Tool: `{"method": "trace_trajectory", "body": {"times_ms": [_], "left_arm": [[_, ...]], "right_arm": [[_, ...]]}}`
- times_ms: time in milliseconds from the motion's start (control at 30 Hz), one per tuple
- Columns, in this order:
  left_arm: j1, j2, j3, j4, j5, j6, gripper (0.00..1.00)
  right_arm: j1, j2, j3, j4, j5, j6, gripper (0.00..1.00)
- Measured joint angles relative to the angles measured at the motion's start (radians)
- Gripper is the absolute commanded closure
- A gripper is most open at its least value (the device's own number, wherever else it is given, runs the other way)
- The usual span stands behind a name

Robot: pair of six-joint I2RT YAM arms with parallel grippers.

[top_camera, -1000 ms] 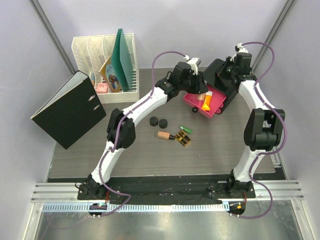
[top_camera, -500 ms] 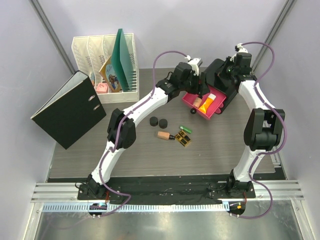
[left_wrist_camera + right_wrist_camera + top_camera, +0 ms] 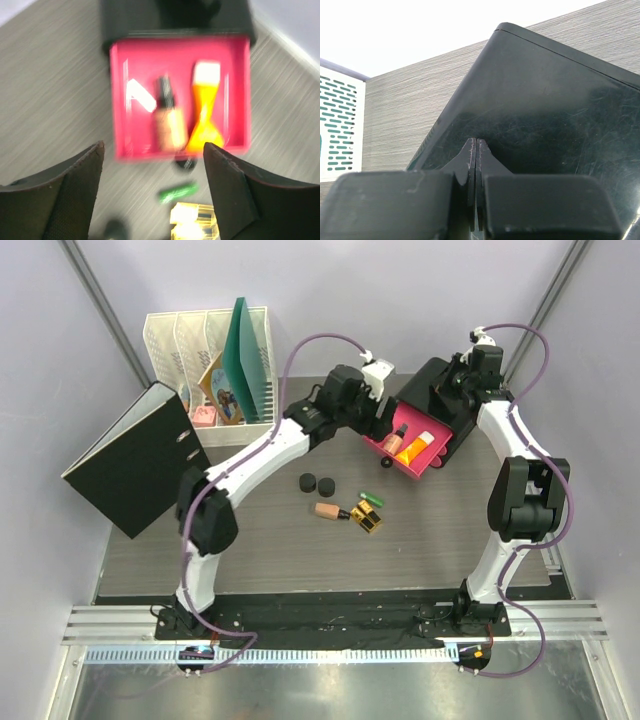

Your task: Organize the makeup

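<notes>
The pink drawer (image 3: 405,465) stands pulled out of the black box (image 3: 440,390). In it lie a peach black-capped bottle (image 3: 393,440) and the orange white-capped tube (image 3: 420,446); both also show in the left wrist view, the bottle (image 3: 169,122) and the tube (image 3: 205,115). My left gripper (image 3: 383,412) is open and empty, raised over the drawer (image 3: 125,100). On the table lie two black round jars (image 3: 316,483), a second peach bottle (image 3: 328,510), the gold-and-black cases (image 3: 366,517) and the green tube (image 3: 373,498). My right gripper (image 3: 455,380) is shut and rests on the box top (image 3: 545,100).
A white file rack (image 3: 210,370) with a green folder stands at the back left. A black binder (image 3: 135,460) leans at the left. The drawer's black knob (image 3: 185,162) faces the green tube (image 3: 177,192) and the gold cases (image 3: 195,220).
My left gripper has moved up and to the left, still over the drawer. A peach bottle now shows lying in the drawer beside the orange tube. The right arm has not moved.
</notes>
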Motion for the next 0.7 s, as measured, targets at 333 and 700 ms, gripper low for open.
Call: {"method": "trace_trajectory", "body": {"times_ms": [333, 700], "left_arm": [[0.001, -0.36, -0.577, -0.061, -0.015, 0.369, 0.14], [-0.05, -0.338, -0.796, -0.126, 0.053, 0.453, 0.18]], "right_arm": [[0.0, 0.0, 0.0, 0.0, 0.0, 0.0, 0.99], [0.0, 0.0, -0.002, 0.002, -0.002, 0.0, 0.99]]}}
